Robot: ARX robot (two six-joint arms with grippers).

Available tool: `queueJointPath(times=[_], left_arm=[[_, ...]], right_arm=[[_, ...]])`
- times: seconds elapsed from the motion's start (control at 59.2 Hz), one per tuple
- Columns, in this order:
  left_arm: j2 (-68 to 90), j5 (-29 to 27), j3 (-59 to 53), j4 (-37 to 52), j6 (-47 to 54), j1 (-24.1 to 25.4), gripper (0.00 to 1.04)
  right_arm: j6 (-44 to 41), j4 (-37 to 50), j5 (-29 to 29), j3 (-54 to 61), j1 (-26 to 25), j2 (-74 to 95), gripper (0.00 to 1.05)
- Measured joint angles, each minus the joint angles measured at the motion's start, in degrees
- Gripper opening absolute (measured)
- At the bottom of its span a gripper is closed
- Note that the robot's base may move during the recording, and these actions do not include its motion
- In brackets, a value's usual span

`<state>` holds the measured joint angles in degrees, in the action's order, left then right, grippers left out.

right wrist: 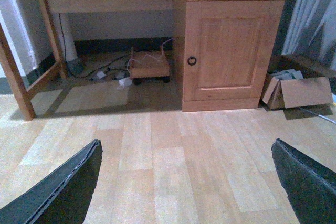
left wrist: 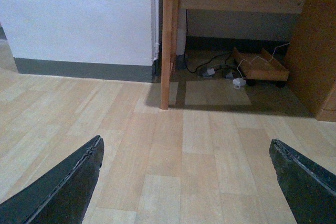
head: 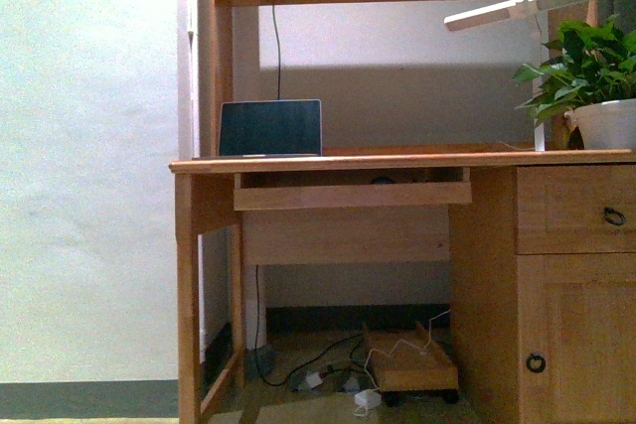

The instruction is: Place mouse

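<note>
I cannot make out the mouse for certain. In the front view a small dark shape [head: 383,181] lies in the desk's pull-out tray [head: 353,193], too small to identify. My left gripper [left wrist: 185,142] is open and empty above the wooden floor, facing the desk's left leg [left wrist: 167,40]. My right gripper [right wrist: 186,142] is open and empty above the floor, facing the desk's cupboard door [right wrist: 226,51]. Neither arm shows in the front view.
A wooden desk [head: 397,159] carries an open laptop [head: 270,128], a white lamp [head: 537,2] and a potted plant [head: 596,86]. Cables and a small wheeled wooden stand [head: 409,364] lie under it. A cardboard box [right wrist: 299,92] sits on the floor by the cupboard.
</note>
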<state>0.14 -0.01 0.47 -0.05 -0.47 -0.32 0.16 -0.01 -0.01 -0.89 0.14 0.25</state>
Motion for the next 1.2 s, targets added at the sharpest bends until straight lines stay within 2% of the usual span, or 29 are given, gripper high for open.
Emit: queueJointPath(times=[1.199], left_arm=[[0.0,0.0,0.0,0.0,0.0,0.0,0.97]], right_arm=[[0.0,0.0,0.0,0.0,0.0,0.0,0.97]])
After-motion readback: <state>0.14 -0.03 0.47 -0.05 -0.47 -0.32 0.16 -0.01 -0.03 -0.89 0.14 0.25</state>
